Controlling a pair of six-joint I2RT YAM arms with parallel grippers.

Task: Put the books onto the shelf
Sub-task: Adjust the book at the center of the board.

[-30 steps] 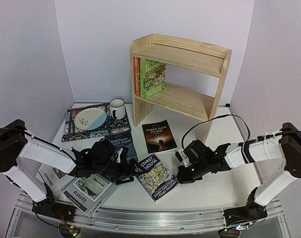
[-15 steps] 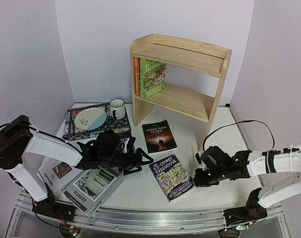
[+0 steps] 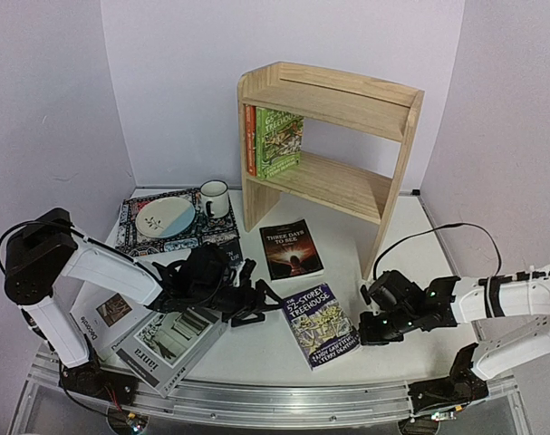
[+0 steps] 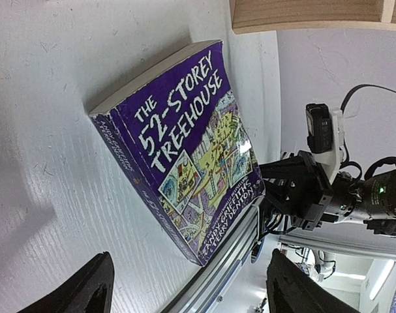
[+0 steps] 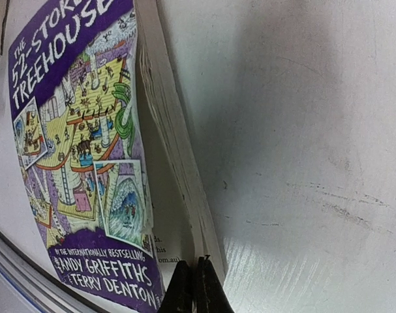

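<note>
While wide apart beside the purple Treehouse book [image 4: 184, 150], left pincer [image 4: 190, 277]; right pincer [image 5: 194, 285] clenched at its page edge.

Purple book [image 4: 184, 150]: "THE 52-STOREY TREEHOUSE", "THE INTERNATIONALLY BESTSELLING ANDY GRIFFITHS & TERRY DENTON". Black book [image 3: 291, 248]: "THREE DAYS TO SEE".

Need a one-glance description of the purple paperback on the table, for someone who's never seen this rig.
Start at the pine shelf at the back of the white table; flat in front of it lies the black Three Days to See. Just nearer the front edge and slightly right lies the paperback: the only purple cover, with white "The 52-Storey Treehouse" lettering over cartoon panels.
</note>
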